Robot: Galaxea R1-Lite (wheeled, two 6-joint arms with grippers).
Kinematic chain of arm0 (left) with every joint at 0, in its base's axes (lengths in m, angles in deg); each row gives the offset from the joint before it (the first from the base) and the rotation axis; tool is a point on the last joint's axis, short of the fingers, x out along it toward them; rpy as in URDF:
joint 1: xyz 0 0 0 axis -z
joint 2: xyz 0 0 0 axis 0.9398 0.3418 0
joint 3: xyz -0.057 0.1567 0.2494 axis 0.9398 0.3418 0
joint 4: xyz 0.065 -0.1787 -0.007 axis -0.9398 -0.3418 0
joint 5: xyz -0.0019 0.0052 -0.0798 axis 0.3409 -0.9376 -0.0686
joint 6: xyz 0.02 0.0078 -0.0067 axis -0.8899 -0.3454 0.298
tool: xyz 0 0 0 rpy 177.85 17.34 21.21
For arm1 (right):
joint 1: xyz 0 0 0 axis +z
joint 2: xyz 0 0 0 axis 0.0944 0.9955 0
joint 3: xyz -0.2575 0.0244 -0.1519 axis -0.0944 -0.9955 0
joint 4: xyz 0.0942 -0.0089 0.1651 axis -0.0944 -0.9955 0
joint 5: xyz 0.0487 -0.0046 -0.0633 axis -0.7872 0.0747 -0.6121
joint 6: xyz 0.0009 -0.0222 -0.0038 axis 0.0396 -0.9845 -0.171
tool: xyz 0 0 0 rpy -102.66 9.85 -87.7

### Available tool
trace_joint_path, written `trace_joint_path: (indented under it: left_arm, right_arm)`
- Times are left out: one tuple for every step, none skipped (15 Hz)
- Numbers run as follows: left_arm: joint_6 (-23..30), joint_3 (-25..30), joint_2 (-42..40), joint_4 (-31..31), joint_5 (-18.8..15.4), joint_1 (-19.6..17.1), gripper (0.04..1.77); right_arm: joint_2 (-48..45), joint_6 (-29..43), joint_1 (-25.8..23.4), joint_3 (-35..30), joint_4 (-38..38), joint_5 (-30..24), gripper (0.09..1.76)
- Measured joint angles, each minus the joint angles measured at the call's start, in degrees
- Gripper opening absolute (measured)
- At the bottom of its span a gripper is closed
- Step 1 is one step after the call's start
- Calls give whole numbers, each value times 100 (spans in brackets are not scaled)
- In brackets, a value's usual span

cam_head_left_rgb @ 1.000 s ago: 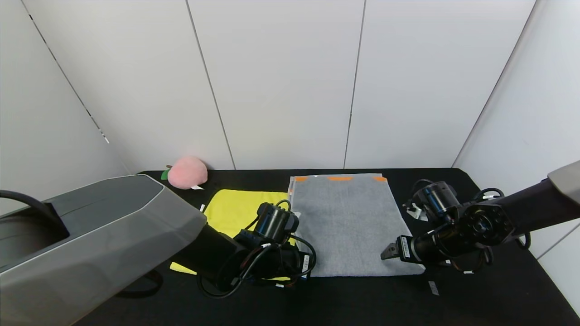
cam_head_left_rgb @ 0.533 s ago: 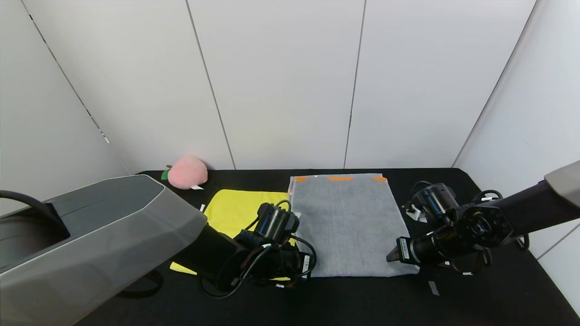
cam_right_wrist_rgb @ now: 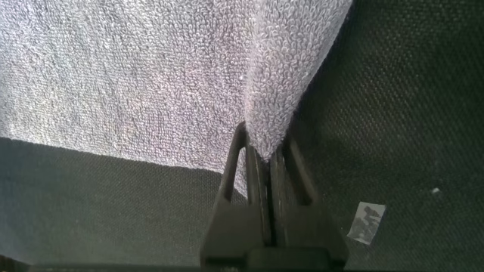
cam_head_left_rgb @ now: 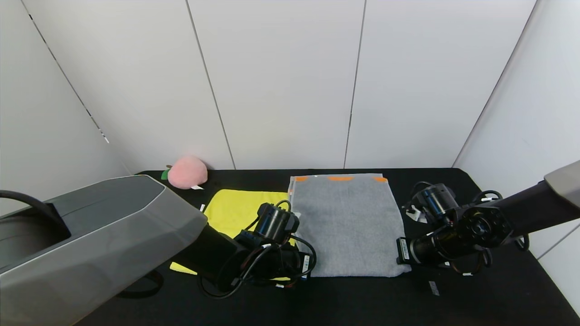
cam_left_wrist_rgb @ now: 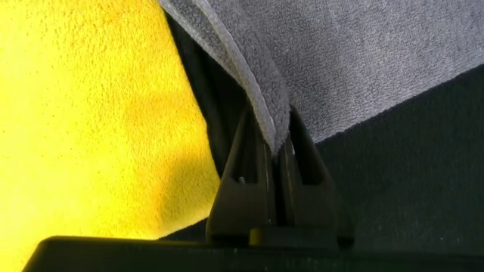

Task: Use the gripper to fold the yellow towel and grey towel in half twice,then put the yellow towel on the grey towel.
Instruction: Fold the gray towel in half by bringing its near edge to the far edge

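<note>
Left gripper, lower centre of frame: black fingers pinched together on a corner of the grey towel. Grey towel fills upper right. Yellow towel fills left half. Black table surface at lower right.

1. The head camera looks forward and down over the black table, from well back.
2. Each wrist camera looks along its fingers, very close.
3. All three share the grey towel.
</note>
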State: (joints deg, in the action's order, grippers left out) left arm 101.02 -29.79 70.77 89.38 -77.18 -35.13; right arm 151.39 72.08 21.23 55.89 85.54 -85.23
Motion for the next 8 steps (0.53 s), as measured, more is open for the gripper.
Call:
trace_joint_path:
  left_arm:
    - [0,0,0,4,-1,-2,14]
    - [1,0,0,9,-1,-2,14]
    - [-2,0,0,6,2,-2,14]
    - [-5,9,-6,9,7,-2,14]
    - [-7,24,-15,26,10,0,14]
    - [-7,41,-26,94,13,5,14]
    - [-7,72,-44,169,24,13,14]
    - [-7,99,-63,191,38,20,14]
  right_arm:
    - [-2,2,-2,-1,0,-2,14]
    - [-2,0,-2,-4,2,-2,14]
    - [-2,2,-5,-4,-2,-9,14]
    - [-5,0,-7,-9,-6,-9,14]
    - [-11,0,-9,-12,-15,-9,14]
    - [-21,2,-9,-20,-15,-9,14]
    - [-46,2,-2,-39,-17,-13,14]
    - [-93,5,11,-67,-24,-18,14]
